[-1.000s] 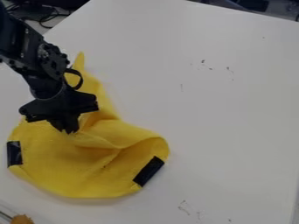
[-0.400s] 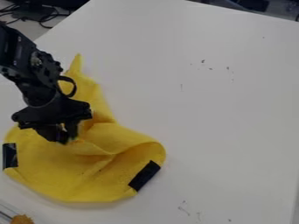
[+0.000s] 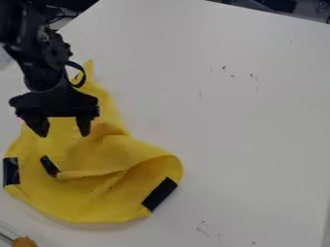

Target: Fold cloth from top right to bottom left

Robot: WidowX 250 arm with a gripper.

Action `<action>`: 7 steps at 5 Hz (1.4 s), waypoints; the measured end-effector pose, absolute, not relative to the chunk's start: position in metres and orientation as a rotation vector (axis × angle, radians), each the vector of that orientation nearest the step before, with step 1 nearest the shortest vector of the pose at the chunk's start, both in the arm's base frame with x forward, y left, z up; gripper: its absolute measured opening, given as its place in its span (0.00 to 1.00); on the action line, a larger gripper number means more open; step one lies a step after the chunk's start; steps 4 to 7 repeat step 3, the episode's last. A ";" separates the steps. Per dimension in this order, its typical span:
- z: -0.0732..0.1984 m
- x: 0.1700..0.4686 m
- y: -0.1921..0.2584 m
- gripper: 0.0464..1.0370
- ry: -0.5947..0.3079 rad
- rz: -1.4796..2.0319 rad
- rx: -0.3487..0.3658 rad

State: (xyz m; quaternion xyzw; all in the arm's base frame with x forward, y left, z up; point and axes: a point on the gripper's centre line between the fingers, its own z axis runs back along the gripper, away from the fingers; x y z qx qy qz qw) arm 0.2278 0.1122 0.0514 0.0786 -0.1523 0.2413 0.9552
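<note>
The desk (image 3: 245,125) is lit brightly and fairly evenly around the yellow cloth (image 3: 84,202). A thin, soft shadow is cast along the cloth's near edge, and gentle shading is held in its folds, deeper inside the curled fold at its right side. Over the cloth's upper part, the pincer (image 3: 64,135) is rendered nearly black, its surface detail largely lost. A faint sheen is caught on the black strip (image 3: 11,171) at the cloth's left edge. The light's direction cannot be told.
</note>
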 end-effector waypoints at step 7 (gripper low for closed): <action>0.078 0.285 0.087 0.96 -0.150 0.126 0.139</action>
